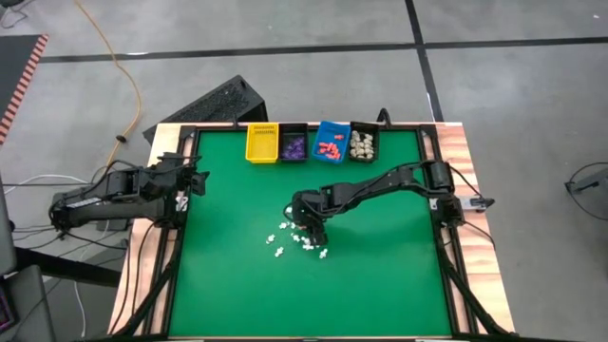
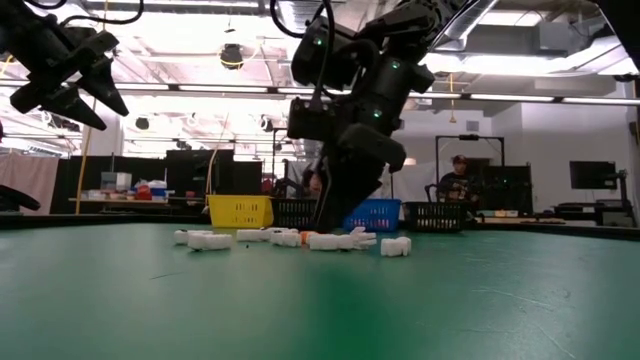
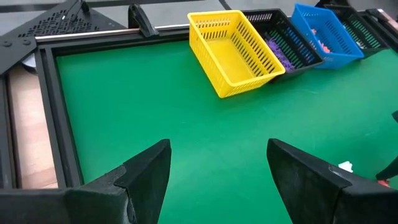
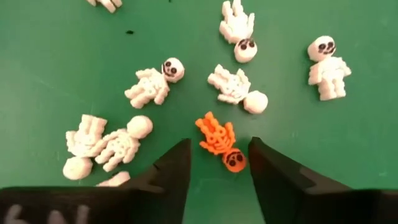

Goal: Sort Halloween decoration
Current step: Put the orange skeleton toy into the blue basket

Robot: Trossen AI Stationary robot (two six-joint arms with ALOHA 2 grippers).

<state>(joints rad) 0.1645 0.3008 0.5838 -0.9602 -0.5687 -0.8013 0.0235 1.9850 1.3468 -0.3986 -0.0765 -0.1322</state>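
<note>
1. Four bins stand along the table's far edge in the high view: yellow bin [image 1: 261, 142], black bin [image 1: 293, 144], blue bin [image 1: 331, 142] and a second black bin [image 1: 363, 142]. The right gripper [image 1: 316, 237] hangs over the scattered white skeletons [image 1: 281, 231].
2. Low view: it is down at the mat, among the pieces.
3. Left wrist view: the left gripper [image 3: 217, 180] waits with its fingers wide apart, holding nothing.
4. Right wrist view: the fingers stand apart either side of the orange skeleton [image 4: 221, 140]; centre on it before closing, clear of the white neighbours.

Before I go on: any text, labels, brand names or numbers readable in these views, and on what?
None can be read.
Yellow bin, blue bin, black bins: no labels visible.
White skeleton figures and the orange skeleton: faces only, no writing.
Background room in the low view: any signs are too small to read.
</note>
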